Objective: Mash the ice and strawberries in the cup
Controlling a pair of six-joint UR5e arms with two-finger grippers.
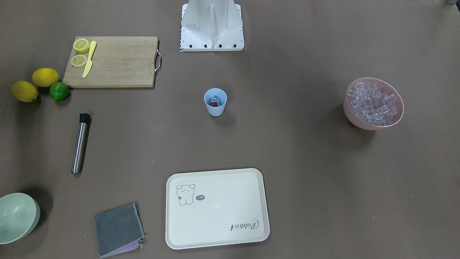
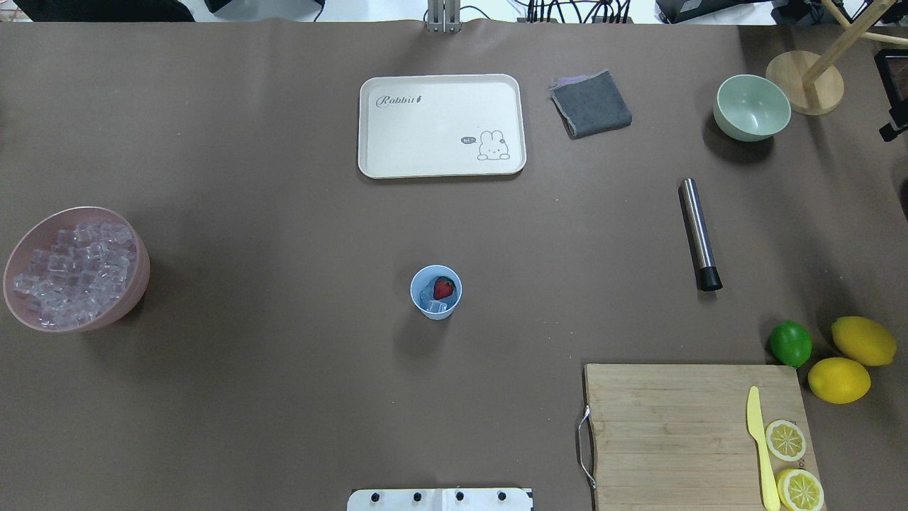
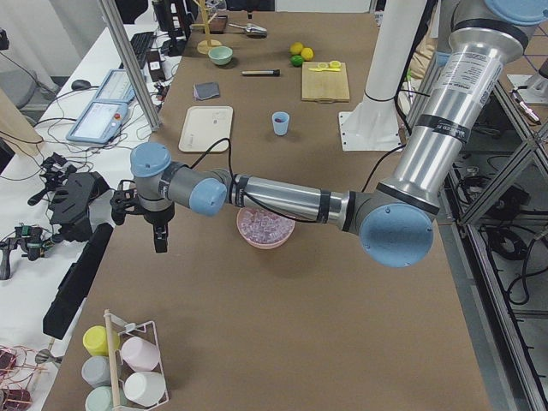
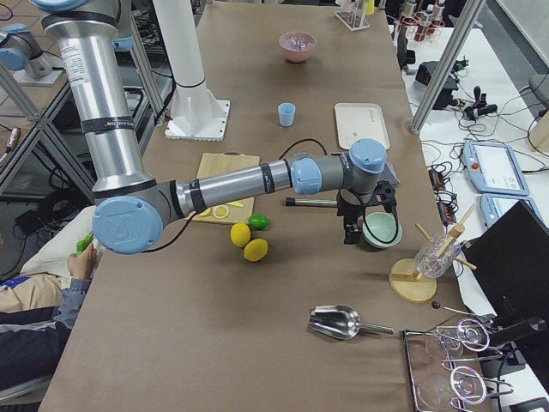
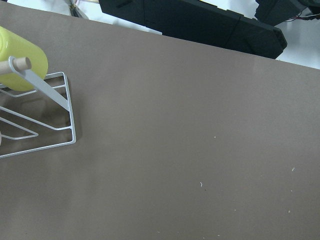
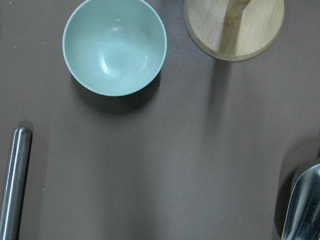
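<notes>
Cup (image 2: 435, 292) sits dead centre of the table (image 2: 248, 390), strawberry (image 2: 444, 287) and ice (image 2: 434, 306) side by side inside it. Out at the robot's left end, a bowl (image 2: 140, 277) full of cubes (image 2: 71, 270). Along the far edge: tray (image 2: 440, 89), cloth (image 2: 591, 103) just beside it, then a second bowl (image 2: 752, 110) toward the right corner. A rod (image 2: 699, 234) lies between that bowl and the cutting board (image 2: 667, 426) in the near right corner. On the board's outer end, knife (image 2: 759, 447) and lemon halves (image 2: 786, 440); lime (image 2: 790, 343) and lemons (image 2: 838, 380) just beyond it.
</notes>
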